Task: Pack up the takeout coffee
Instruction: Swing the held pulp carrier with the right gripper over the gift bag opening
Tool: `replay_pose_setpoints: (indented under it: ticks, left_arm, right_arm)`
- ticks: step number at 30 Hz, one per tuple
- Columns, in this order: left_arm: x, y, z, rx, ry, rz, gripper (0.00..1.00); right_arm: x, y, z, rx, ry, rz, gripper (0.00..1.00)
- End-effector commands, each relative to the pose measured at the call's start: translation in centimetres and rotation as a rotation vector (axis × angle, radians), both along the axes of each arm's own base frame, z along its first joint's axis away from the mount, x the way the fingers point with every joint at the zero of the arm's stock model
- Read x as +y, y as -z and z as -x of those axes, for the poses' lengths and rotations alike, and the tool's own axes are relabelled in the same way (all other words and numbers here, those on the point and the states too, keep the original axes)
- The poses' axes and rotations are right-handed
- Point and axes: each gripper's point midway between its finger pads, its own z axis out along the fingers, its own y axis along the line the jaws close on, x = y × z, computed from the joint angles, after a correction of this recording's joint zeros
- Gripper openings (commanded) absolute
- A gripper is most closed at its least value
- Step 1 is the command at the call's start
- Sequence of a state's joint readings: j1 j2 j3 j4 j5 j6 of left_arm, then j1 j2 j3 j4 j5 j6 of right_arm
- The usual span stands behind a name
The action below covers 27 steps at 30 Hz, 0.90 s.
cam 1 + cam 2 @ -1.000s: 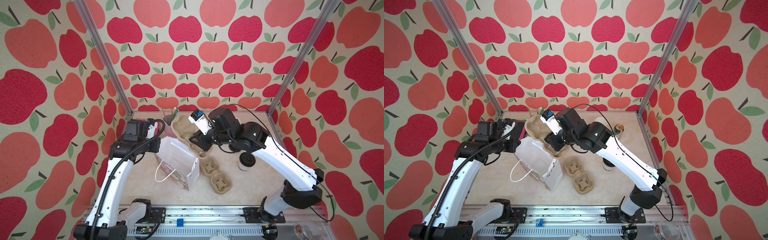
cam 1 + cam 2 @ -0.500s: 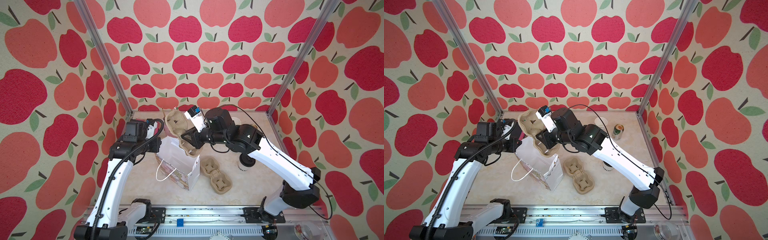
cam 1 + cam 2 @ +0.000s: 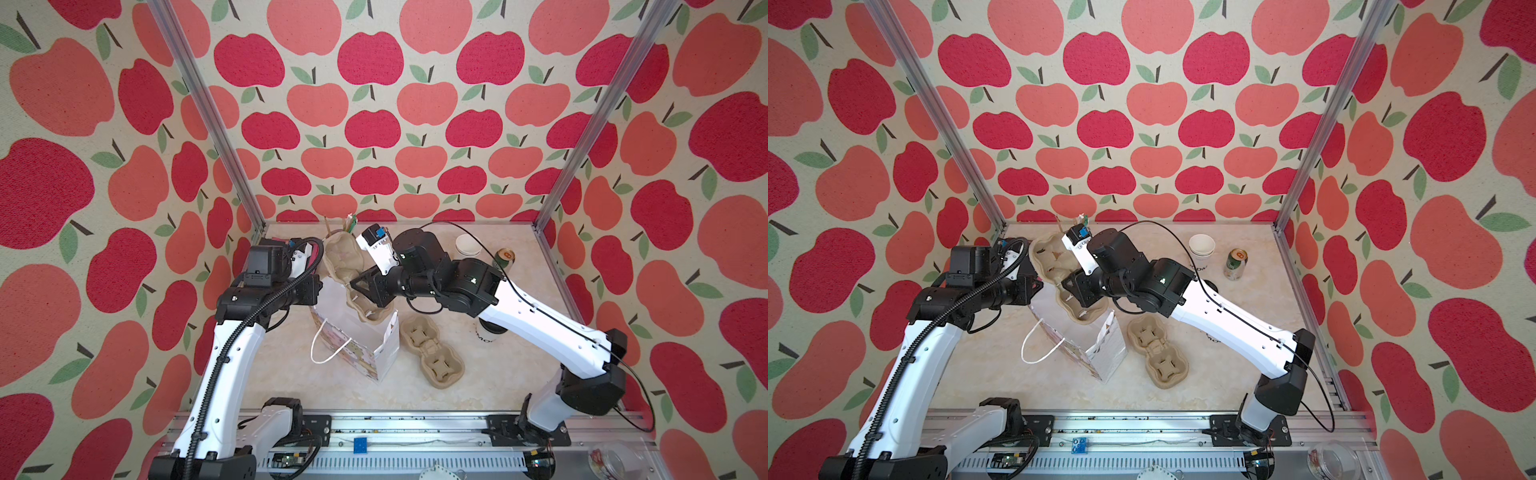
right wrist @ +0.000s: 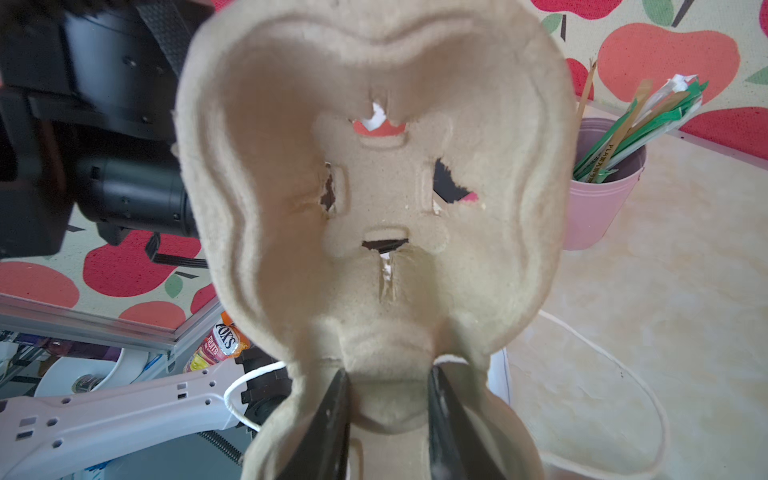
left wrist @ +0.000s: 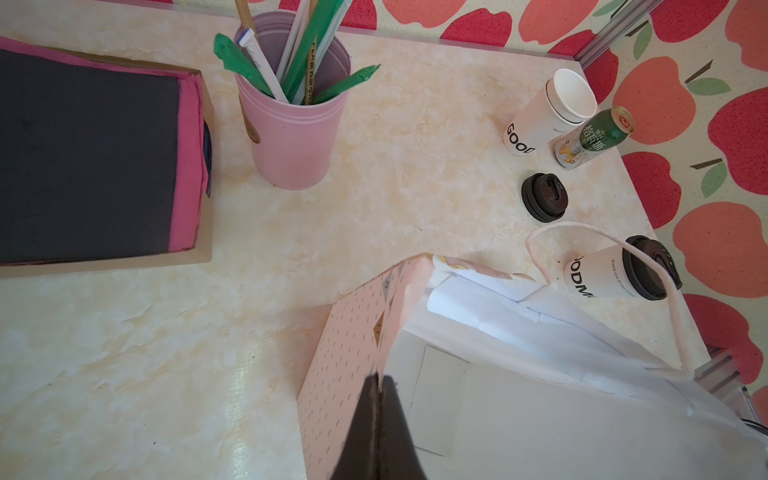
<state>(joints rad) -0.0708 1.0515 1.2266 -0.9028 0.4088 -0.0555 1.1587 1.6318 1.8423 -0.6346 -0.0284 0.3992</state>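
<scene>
My left gripper (image 5: 379, 380) is clenched on the near rim of the pink-and-white patterned paper bag (image 5: 353, 332). Its two dark fingers are pressed flat together with the paper wall pinched between them. The bag's mouth gapes open just beyond that grip.

My right gripper (image 4: 386, 374) is grasping a brown moulded-pulp cup carrier (image 4: 374, 208) by its narrow waist, one finger on either side. In both top views the carrier (image 3: 345, 266) hangs tilted right in front of the left gripper (image 3: 316, 291). Its lower end is over or just inside the bag's opening; I cannot tell which. A second pulp carrier (image 3: 432, 351) lies flat on the table just beside the bag.

The takeout coffee (image 5: 615, 274), a white paper cup with dark lettering and a round black sip lid, stands on the table past the bag's far rim, well apart from my left gripper. The bag's white cord handle loops across it in the left wrist view. In a top view the coffee (image 3: 485, 337) sits behind my right gripper (image 3: 363, 286), mostly hidden under that arm. Neither gripper touches it.

Farther out from my left gripper are a loose black lid (image 5: 544, 197), a stack of lidless white cups (image 5: 552, 112) and a green drink can (image 5: 594, 137) beside it.
</scene>
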Motion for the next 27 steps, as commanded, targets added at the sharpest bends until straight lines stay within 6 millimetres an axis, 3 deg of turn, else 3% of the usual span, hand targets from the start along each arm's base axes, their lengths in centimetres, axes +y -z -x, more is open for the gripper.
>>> replay_pose_setpoints:
  ticks: [1,10,27]
  left_arm:
    - [-0.1,-0.5,0.2,-0.024,0.002,0.027,0.0]
    - [-0.2,-0.7,0.0,-0.032,0.001,0.047,0.0]
    - [-0.5,-0.9,0.2,-0.051,0.015,0.065,0.0]
  right_arm:
    - [0.2,-0.1,0.3,0.016,0.006,-0.033,0.26]
    - [1.0,1.4,1.5,-0.002,-0.038,0.012,0.26]
    - [0.4,4.3,0.0,-0.133,-0.057,0.177,0.26]
